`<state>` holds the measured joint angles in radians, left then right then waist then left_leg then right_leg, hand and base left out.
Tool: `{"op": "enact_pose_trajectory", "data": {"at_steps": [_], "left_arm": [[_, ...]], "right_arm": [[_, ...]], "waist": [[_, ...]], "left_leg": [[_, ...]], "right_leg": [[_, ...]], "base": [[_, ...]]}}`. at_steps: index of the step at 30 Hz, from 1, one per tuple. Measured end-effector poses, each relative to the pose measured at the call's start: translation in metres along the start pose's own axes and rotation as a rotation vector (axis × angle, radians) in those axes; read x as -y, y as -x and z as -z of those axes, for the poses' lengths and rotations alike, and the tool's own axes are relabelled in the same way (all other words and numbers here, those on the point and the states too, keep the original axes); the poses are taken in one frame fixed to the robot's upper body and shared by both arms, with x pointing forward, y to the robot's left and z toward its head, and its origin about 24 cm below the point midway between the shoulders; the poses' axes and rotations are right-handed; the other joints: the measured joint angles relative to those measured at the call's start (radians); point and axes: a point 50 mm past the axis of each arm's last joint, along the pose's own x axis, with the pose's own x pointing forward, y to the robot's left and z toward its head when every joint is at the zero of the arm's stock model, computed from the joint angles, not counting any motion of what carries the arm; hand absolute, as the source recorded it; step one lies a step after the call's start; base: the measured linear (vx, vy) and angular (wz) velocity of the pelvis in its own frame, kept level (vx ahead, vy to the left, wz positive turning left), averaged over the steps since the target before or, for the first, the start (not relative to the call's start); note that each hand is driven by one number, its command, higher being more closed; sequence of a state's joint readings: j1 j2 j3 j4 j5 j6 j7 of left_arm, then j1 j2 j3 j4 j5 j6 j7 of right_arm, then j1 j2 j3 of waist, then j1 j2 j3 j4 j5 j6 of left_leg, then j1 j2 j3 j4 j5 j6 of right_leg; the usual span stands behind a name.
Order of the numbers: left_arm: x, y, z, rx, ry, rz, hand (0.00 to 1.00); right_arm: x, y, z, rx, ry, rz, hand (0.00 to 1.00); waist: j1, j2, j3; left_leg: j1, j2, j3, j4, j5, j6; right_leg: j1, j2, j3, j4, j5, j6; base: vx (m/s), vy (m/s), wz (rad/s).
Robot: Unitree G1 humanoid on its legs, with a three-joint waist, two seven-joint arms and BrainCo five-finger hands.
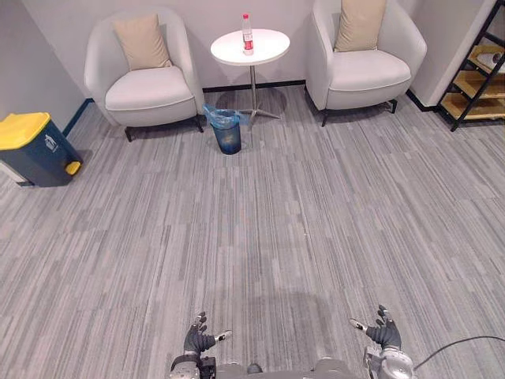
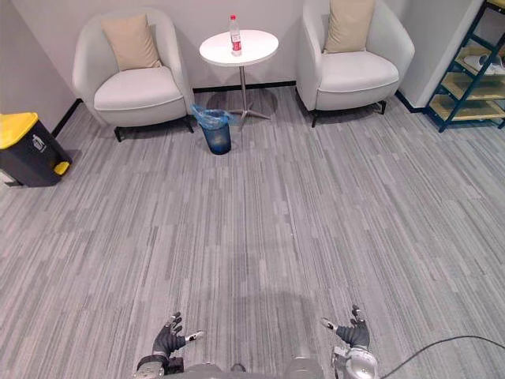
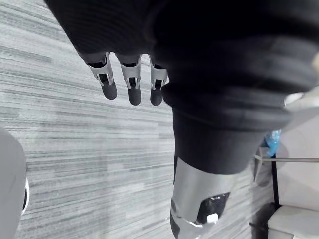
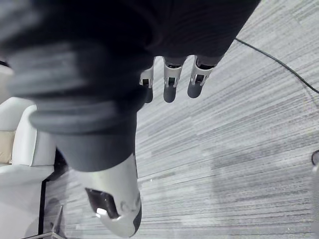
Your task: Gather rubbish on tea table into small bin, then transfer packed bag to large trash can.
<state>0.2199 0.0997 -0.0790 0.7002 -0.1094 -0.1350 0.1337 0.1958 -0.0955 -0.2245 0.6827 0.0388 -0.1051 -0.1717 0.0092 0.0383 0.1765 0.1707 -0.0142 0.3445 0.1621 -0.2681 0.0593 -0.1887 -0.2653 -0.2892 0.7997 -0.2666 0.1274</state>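
A bottle point(image 1: 248, 34) stands on the round table point(image 1: 268, 49). Just beside its foot sits the small bin point(image 1: 226, 133); armchairs point(image 1: 148, 88) flank it; a yellow-lidded can point(image 1: 31, 146) stands well apart.

bottle point(image 1: 248, 34) on table point(image 1: 268, 49) — bin point(image 1: 226, 130) below

The left hand point(image 1: 201, 338) is held low at the near left and the right hand point(image 1: 384, 333) low at the near right, well apart. Both are raised just above the wrists, with the fingers point(image 3: 133, 89) spread and relaxed. The thumbs are turned inward, toward each other.
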Motion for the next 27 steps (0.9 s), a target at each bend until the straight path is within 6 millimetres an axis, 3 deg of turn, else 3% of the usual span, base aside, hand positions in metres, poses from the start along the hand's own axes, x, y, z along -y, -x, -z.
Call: {"op": "enact_pose_trajectory", "data": {"at_steps": [3,4,5,6,7,8,10,11,12,13,14,16,20,22,24,25,26,27], "left_arm": [[0.0,-0.006,-0.012,0.034,0.005,-0.003,0.0],[0.001,-0.008,-0.018,0.051,0.006,0.0,0.0],[0.0,-0.008,-0.017,0.05,0.005,-0.002,0.0],[0.0,-0.008,-0.017,0.049,0.004,-0.004,0.0],[-0.003,-0.008,-0.016,0.048,0.0,-0.011,0.0],[0.002,-0.007,-0.011,0.026,0.014,-0.01,0.0],[0.007,-0.007,-0.011,0.027,0.026,-0.008,0.0],[0.014,-0.007,-0.014,0.032,0.039,0.005,0.0],[0.016,-0.007,-0.014,0.033,0.043,0.009,0.0],[0.016,-0.007,-0.013,0.029,0.046,0.01,0.0],[0.016,-0.007,-0.013,0.029,0.045,0.009,0.0],[0.017,-0.009,-0.018,0.044,0.045,0.013,0.0],[0.022,-0.017,-0.042,0.115,0.049,0.026,0.0],[0.026,-0.02,-0.05,0.136,0.05,0.038,0.0],[0.029,-0.019,-0.052,0.141,0.055,0.044,0.0],[0.031,-0.019,-0.052,0.141,0.061,0.048,0.0],[0.031,-0.017,-0.047,0.127,0.064,0.045,0.0],[0.03,-0.017,-0.045,0.122,0.062,0.043,0.0]], "right_arm": [[0.0,-0.006,-0.012,0.033,0.006,-0.001,0.0],[0.001,-0.009,-0.018,0.052,0.011,0.0,0.0],[0.002,-0.01,-0.021,0.061,0.016,-0.001,0.0],[0.002,-0.009,-0.02,0.06,0.016,-0.001,0.0],[0.002,-0.008,-0.018,0.053,0.017,0.0,0.0],[0.006,-0.009,-0.017,0.05,0.03,0.007,0.0],[0.003,-0.011,-0.023,0.068,0.027,-0.003,0.0],[0.0,-0.011,-0.025,0.078,0.034,-0.014,0.0],[0.0,-0.011,-0.025,0.077,0.04,-0.017,0.0],[-0.002,-0.01,-0.022,0.068,0.034,-0.024,0.0],[-0.003,-0.009,-0.021,0.065,0.026,-0.026,0.0],[-0.002,-0.009,-0.021,0.064,-0.001,-0.023,0.0],[0.0,-0.011,-0.028,0.081,-0.04,-0.01,0.0],[-0.003,-0.011,-0.028,0.078,-0.06,-0.008,0.0],[-0.006,-0.01,-0.027,0.074,-0.075,-0.004,0.0],[-0.004,-0.011,-0.027,0.074,-0.073,0.007,0.0],[-0.003,-0.011,-0.026,0.07,-0.063,0.008,0.0],[-0.004,-0.011,-0.026,0.067,-0.063,0.006,0.0]], "waist": [[-0.027,0.013,0.018],[-0.028,0.018,0.034],[-0.028,0.013,0.037],[-0.027,0.004,0.036],[-0.029,-0.017,0.033],[-0.031,-0.001,0.033],[-0.034,0.017,0.025],[-0.035,0.044,0.026],[-0.035,0.057,0.031],[-0.026,0.064,0.038],[-0.023,0.063,0.043],[-0.021,0.031,0.061],[-0.013,0.031,0.069],[0.007,0.019,0.083],[0.008,0.009,0.089],[0.008,0.02,0.086],[0.015,0.047,0.081],[0.016,0.047,0.08]], "left_leg": [[0.022,0.045,-0.037,-0.012,0.0,-0.011],[0.042,0.066,-0.042,-0.02,0.005,-0.04],[0.063,0.071,-0.042,-0.03,0.004,-0.074],[0.074,0.068,-0.042,-0.037,0.0,-0.084],[0.109,0.06,-0.047,-0.042,-0.024,-0.123],[0.136,0.089,-0.058,-0.034,-0.036,-0.144],[0.073,0.128,-0.066,0.096,-0.034,-0.149],[-0.049,0.199,-0.071,0.35,-0.014,-0.174],[-0.089,0.241,-0.072,0.455,0.016,-0.174],[-0.144,0.317,-0.07,0.644,0.034,-0.167],[-0.155,0.342,-0.067,0.723,0.033,-0.166],[-0.205,0.388,-0.031,0.886,0.017,-0.139],[-0.385,0.364,-0.005,0.815,0.002,-0.127],[-0.418,0.299,-0.004,0.61,0.004,-0.128],[-0.422,0.22,-0.025,0.361,0.029,-0.139],[-0.421,0.183,-0.052,0.212,0.095,-0.135],[-0.416,0.181,-0.083,0.139,0.21,-0.088],[-0.414,0.178,-0.09,0.142,0.228,-0.077]], "right_leg": [[-0.089,0.045,-0.064,-0.113,-0.024,-0.025],[-0.113,0.08,-0.061,-0.234,0.016,-0.036],[-0.114,0.112,-0.055,-0.377,0.102,-0.041],[-0.113,0.119,-0.044,-0.436,0.152,-0.053],[-0.114,0.119,-0.025,-0.465,0.267,-0.107],[-0.116,0.129,-0.024,-0.398,0.263,-0.168],[-0.119,0.144,-0.037,-0.39,0.2,-0.174],[-0.086,0.178,-0.06,-0.432,0.181,-0.184],[-0.053,0.203,-0.07,-0.459,0.182,-0.201],[0.024,0.245,-0.078,-0.505,0.175,-0.236],[0.07,0.259,-0.079,-0.526,0.168,-0.247],[0.215,0.283,-0.077,-0.613,0.156,-0.255],[0.322,0.298,-0.068,-0.713,0.156,-0.25],[0.368,0.282,-0.055,-0.737,0.156,-0.249],[0.401,0.259,-0.048,-0.75,0.138,-0.22],[0.418,0.259,-0.04,-0.759,0.117,-0.186],[0.435,0.275,-0.014,-0.758,0.085,-0.151],[0.437,0.273,-0.005,-0.755,0.08,-0.146]], "base": [[0.34,-0.056,0.43],[0.36,-0.1,0.26],[0.38,-0.116,0.24],[0.41,-0.168,0.32],[0.44,-0.211,0.31],[0.43,-0.22,0.26],[0.42,-0.29,0.14],[0.52,-0.397,0.18],[0.52,-0.351,0.09],[0.45,-0.247,-0.07],[0.44,-0.21,-0.09],[0.35,-0.178,0.01],[0.32,-0.082,-0.05],[0.32,0.06,-0.21],[0.29,0.117,-0.13],[0.38,0.242,-0.3],[0.31,0.214,-0.35],[0.34,0.257,-0.49]]}}
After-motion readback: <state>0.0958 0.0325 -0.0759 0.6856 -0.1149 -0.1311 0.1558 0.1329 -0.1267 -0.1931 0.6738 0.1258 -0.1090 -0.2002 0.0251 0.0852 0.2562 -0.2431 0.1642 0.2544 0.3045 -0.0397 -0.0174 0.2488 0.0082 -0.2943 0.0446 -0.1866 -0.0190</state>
